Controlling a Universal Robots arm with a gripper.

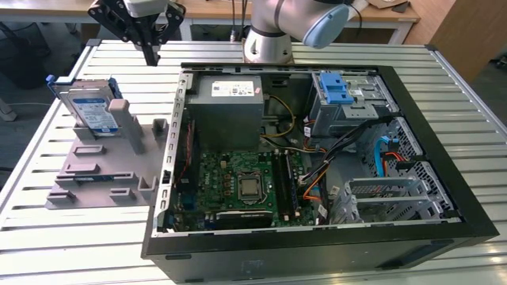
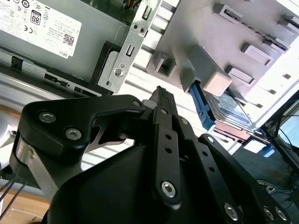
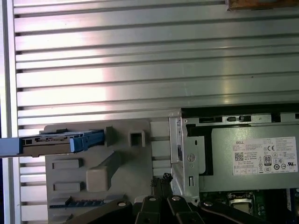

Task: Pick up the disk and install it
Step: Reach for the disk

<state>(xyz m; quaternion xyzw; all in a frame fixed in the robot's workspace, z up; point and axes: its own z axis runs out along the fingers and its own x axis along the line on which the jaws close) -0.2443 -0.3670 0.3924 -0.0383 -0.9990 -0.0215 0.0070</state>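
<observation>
Right, quick status from my end. Gripper [image 1: 149, 58] hangs over the far part of the slatted table [image 1: 95, 237], on the exterior view's left. Its fingers are pinched together to a point w/ nothing between them. The second wrist view shows the same: the black fingertips [image 2: 161, 95] meet, no gap, no load.

The disk [image 1: 89, 110] isn't picked up. It stands on edge, leaning back a bit, in the far slot of a grey fixture [image 1: 95, 172] that lies flat on the table, left of the open PC case [image 1: 317, 249]. Its blue-and-white label faces the near side and the blue bracket runs round its edges. One grey upright of the fixture is just beside it on the right. In the first wrist view I see the disk [image 3: 51, 143] edge-on, sticking out past the fixture's side.

Gripper sits higher than the disk and to its right, between it and the case's far-left corner, touching neither.

Inside the case: PSU [image 1: 230, 113] at far left, drive cage [image 1: 348, 107] w/ blue latch at far right, motherboard [image 1: 237, 178] nearer me. Can't tell what's in the cage.
</observation>
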